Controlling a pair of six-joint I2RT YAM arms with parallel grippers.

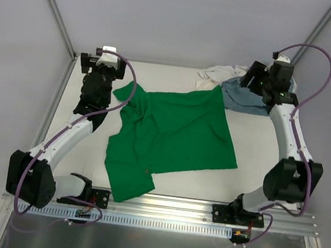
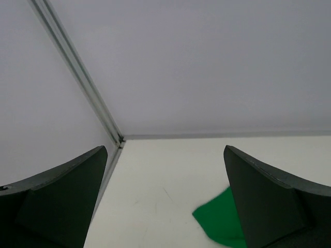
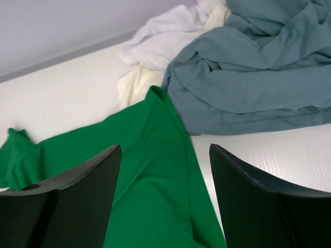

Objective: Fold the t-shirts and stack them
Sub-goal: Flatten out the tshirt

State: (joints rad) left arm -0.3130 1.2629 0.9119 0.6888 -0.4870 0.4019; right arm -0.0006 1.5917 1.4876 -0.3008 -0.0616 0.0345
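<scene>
The bright green t-shirt (image 1: 170, 136) lies spread and wrinkled in the middle of the table. A corner of it shows in the left wrist view (image 2: 222, 219), and its far edge in the right wrist view (image 3: 150, 175). The grey-blue t-shirt (image 1: 245, 98) lies crumpled at the back right, also in the right wrist view (image 3: 253, 72), with the white t-shirt (image 1: 218, 75) bunched behind it (image 3: 165, 41). My left gripper (image 2: 165, 206) is open and empty above the shirt's back-left corner. My right gripper (image 3: 163, 206) is open and empty above its back-right edge.
The table (image 1: 158, 79) is white, with grey enclosure walls at the back and sides. A metal frame post (image 2: 83, 82) runs down to the back-left corner. A metal rail (image 1: 162, 209) holds the arm bases along the near edge.
</scene>
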